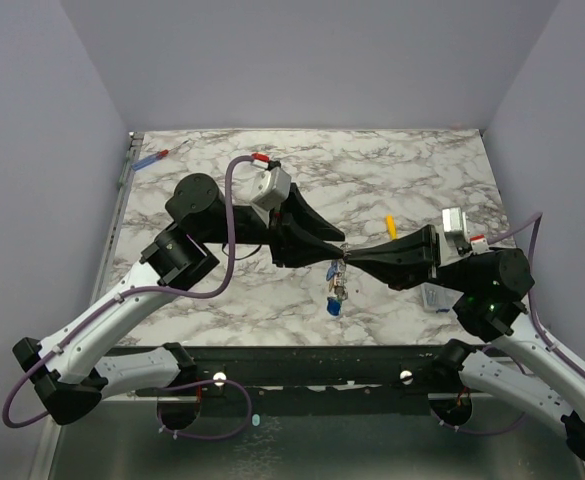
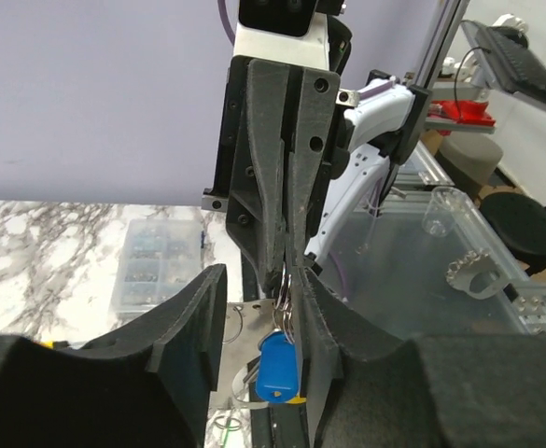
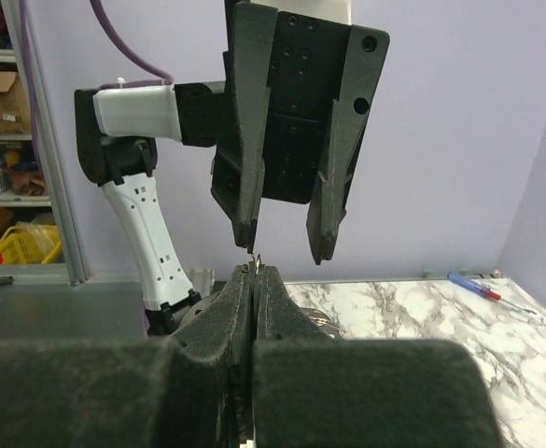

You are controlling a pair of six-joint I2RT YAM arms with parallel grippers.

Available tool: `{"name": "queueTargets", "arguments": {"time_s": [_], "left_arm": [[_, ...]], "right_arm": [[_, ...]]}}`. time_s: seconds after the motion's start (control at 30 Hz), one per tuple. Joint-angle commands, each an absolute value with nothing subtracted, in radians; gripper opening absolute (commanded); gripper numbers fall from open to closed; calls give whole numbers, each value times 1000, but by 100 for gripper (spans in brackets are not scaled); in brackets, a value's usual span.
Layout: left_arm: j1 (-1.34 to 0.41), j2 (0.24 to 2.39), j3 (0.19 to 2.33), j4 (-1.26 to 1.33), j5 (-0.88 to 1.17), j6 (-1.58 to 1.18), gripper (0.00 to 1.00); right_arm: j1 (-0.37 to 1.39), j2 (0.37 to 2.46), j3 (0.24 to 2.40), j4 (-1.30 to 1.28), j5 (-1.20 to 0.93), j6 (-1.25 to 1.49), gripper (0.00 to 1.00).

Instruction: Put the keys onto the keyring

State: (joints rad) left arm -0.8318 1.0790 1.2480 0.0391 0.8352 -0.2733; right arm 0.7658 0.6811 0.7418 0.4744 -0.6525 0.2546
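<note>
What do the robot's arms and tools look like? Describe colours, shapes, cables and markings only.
Both the left arm and the right arm have white shells with black joints. A purple cable loops along each, ending near a red connector. The left tool and right tool are matt black, each with two tapering, wedge-shaped fingers showing screw holes. Green lights dot the right arm.

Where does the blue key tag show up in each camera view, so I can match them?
Top external: the blue key tag sits near centre, just below the right hand.
Left wrist: bottom centre, inside the open left hand.
Right wrist: not in view.
Shared landmark: the right hand, shut on the keyring, shows in all three.
</note>
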Motion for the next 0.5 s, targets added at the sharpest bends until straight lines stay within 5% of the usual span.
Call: {"name": "queueTargets", "arguments": {"time_s": [0.0, 0.47], "left_arm": [[-836, 1088, 1234, 125, 877, -316, 36], [-835, 1080, 1214, 142, 853, -339, 38]], "right_arm": [[770, 683, 775, 564, -664, 265, 1], [770, 660, 750, 584, -568, 243, 1]]}}
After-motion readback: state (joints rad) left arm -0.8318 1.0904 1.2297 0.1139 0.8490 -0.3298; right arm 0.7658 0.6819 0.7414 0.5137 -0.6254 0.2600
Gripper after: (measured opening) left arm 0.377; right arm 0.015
